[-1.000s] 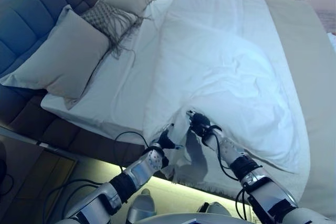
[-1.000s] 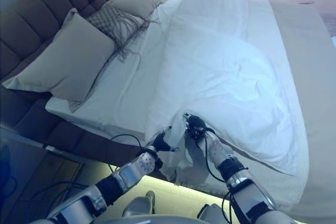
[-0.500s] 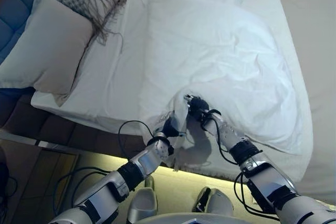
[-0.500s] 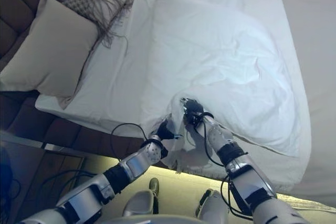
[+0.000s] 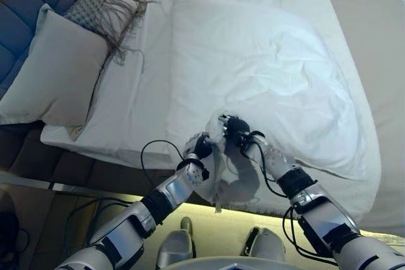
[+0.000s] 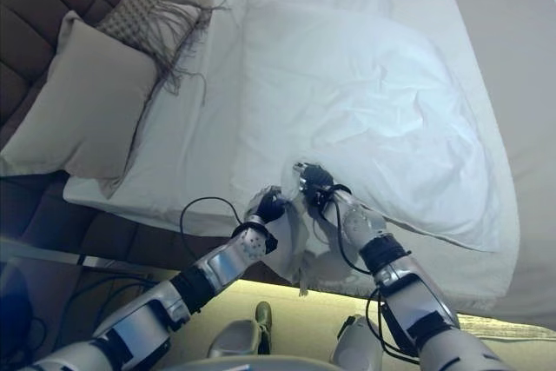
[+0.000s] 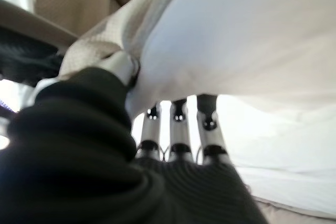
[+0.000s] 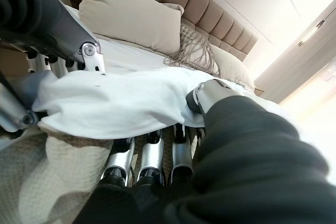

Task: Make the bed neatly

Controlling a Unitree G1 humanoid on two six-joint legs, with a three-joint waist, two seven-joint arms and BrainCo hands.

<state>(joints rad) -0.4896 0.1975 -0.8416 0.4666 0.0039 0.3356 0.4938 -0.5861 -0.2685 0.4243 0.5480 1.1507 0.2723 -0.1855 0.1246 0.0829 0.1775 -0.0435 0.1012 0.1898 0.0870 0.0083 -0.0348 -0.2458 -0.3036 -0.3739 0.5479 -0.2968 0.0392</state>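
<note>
White rumpled duvet [image 5: 266, 67], white sheet [image 5: 136, 93] beneath, plain beige pillows [image 5: 54, 77], grey woven cushion [image 5: 95, 11] with dark fringe, brown tufted headboard [image 6: 35, 6], beige textured coverlet [image 5: 373, 61], silver dark-tipped hands [image 5: 201, 147]

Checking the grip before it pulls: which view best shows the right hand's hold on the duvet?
The right wrist view: the right hand pinches the white duvet between thumb and fingers. Both eye views show it small at the bunched edge; the left wrist view doesn't show it clearly.

Head eyes overhead sharing bed [image 5: 145, 86], wrist cameras close under duvet [image 7: 252, 35]
</note>
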